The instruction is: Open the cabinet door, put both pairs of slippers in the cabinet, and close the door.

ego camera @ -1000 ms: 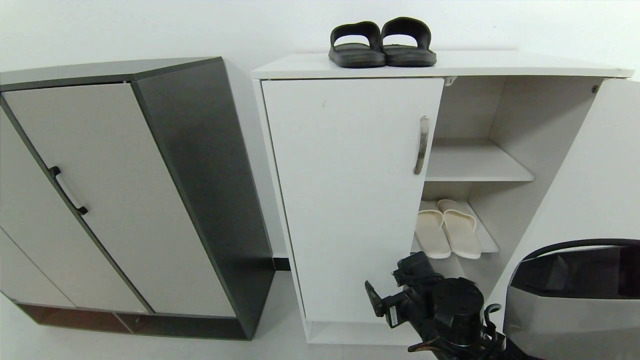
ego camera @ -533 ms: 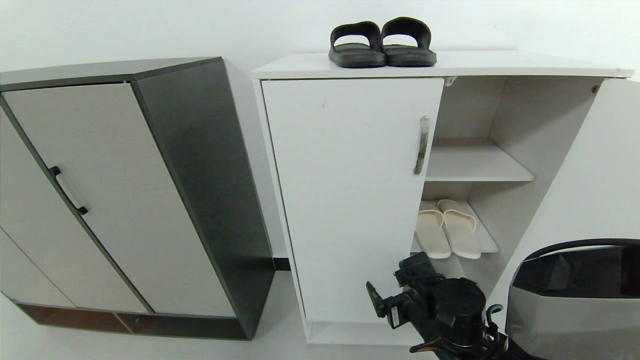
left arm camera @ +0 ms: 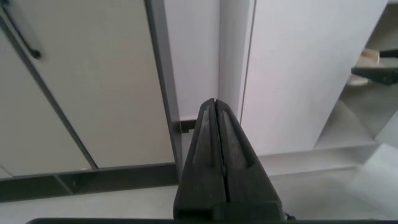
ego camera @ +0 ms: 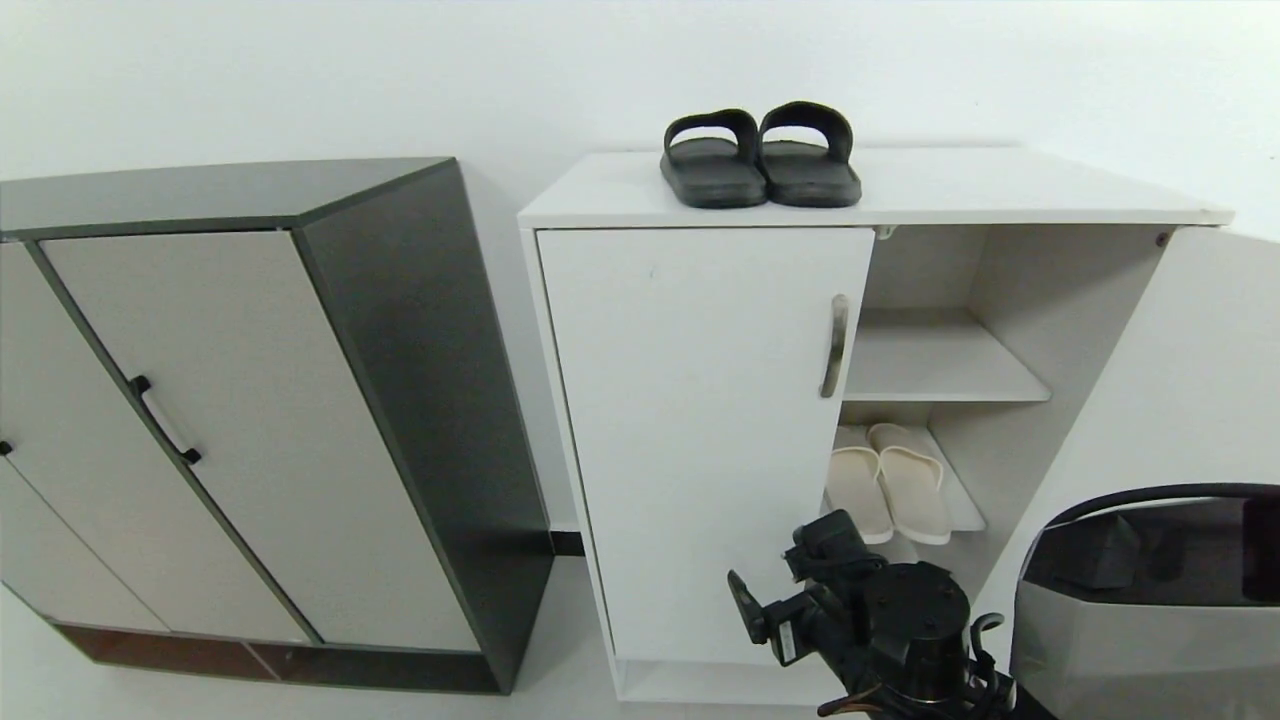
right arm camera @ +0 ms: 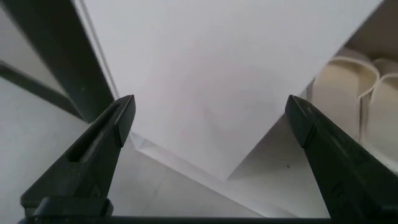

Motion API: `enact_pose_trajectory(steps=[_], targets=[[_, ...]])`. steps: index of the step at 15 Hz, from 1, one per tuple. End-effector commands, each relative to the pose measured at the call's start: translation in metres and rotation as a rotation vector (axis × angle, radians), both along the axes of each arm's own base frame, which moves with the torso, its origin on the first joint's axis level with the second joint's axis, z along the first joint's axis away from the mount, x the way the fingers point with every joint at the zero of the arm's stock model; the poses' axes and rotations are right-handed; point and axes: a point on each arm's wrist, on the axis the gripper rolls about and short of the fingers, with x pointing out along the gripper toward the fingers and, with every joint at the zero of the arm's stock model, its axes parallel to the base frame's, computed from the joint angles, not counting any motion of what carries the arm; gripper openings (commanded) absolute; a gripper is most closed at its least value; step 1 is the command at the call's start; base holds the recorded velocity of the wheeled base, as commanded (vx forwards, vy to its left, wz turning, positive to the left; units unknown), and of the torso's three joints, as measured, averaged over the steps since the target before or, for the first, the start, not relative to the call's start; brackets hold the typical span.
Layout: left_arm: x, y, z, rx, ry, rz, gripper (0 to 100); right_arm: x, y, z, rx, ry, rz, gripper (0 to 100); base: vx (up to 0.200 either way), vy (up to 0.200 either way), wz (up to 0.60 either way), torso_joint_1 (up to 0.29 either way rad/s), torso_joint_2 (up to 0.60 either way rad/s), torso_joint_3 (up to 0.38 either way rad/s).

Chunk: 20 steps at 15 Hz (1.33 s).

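The cabinet door point(ego camera: 1190, 390) stands open; the pale slippers point(ego camera: 888, 480) lie on the lower shelf point(ego camera: 965, 510) (about halfway, I judge); the black slippers point(ego camera: 760, 158) sit on the cabinet top point(ego camera: 1000, 185), yet to be stowed; left gripper point(left arm camera: 215, 106) clenched empty, right gripper point(right arm camera: 210, 106) spread, empty.

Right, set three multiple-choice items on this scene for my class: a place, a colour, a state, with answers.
1. Where do the black slippers sit?
A) on top of the white cabinet
B) on the floor
C) inside the dark cabinet

2. What colour is the pair on the lower shelf?
A) red
B) cream
C) blue

3. How do the right gripper's jaws stand?
A) open, holding nothing
B) shut on a slipper
C) shut on a handle

Answers: 1 A, they rest on its top panel; 2 B, the cream slippers lie there; 3 A, a wide gap parts the jaws.
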Motion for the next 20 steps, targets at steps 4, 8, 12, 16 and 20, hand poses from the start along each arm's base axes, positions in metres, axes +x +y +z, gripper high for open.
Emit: enact_pose_trajectory(steps=[4,8,12,16,20], targets=[[0.0001,0.0000,-0.0002,0.000,0.003,0.000,0,0.0002,-0.0003,-0.0002,-0.002,0.000,-0.002,100,0.000,0.000,0.00,0.115,-0.46,-0.345],[0.0001,0.0000,-0.0002,-0.002,0.003,0.000,0,-0.0006,-0.0004,-0.0012,-0.005,0.004,0.001,100,0.000,0.000,0.00,0.146,-0.47,-0.328],[0.0001,0.0000,-0.0002,0.000,0.003,0.000,0,-0.0018,-0.0010,-0.0015,-0.007,0.007,0.003,100,0.000,0.000,0.00,0.171,-0.49,-0.316],[0.0001,0.0000,-0.0002,-0.002,0.003,0.000,0,-0.0023,0.0000,-0.0060,-0.015,0.017,0.006,100,0.000,0.000,0.00,0.203,-0.51,-0.314],[0.0001,0.0000,-0.0002,-0.002,0.003,-0.002,0,-0.0029,0.0007,-0.0060,-0.021,0.015,0.008,100,0.000,0.000,0.00,0.222,-0.53,-0.308]])
